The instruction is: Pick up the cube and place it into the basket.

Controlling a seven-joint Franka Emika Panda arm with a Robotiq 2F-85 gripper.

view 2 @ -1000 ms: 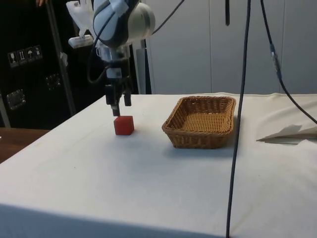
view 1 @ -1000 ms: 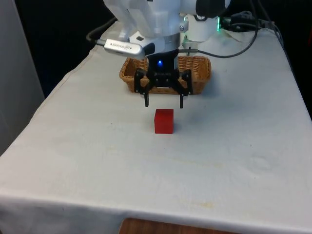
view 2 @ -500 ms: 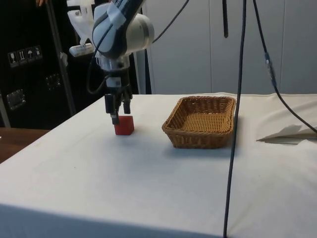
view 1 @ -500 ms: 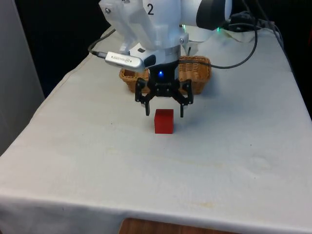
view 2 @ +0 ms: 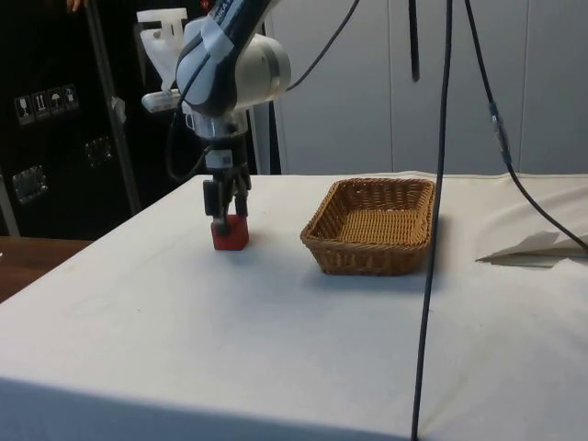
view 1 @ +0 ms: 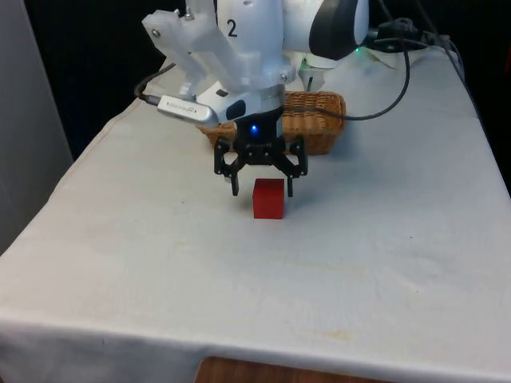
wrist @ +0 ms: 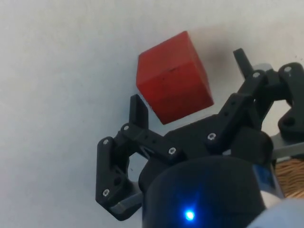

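Red and square-edged, the cube (view 1: 269,199) sits on the white cloth (view 1: 160,263) near the middle of the table, and what the coming move turns on is how it lies to the gripper (view 1: 261,190): directly beneath it, just between the two spread fingers. Reading the front view from its left to its right, one black fingertip (view 1: 235,190) hangs just beside the cube's near-left edge, then comes the cube, then the other fingertip (view 1: 289,191) just off its right edge, both tips down around the level of its top face and neither clearly touching it. The wrist view shows the same straddle, with the cube (wrist: 173,77) squared up with the line between the fingers, so the pads would likely meet it flat; it has no long axis to favour. The jaws stand wide apart, holding nothing. In the side view the arm (view 2: 230,64) reaches out over the table and the gripper (view 2: 226,220) points straight down onto the cube (view 2: 230,233). Well apart to that view's right stands the wicker basket (view 2: 375,226), open-topped. My judgement is that a little more descent, then closing, is what remains before any lift.
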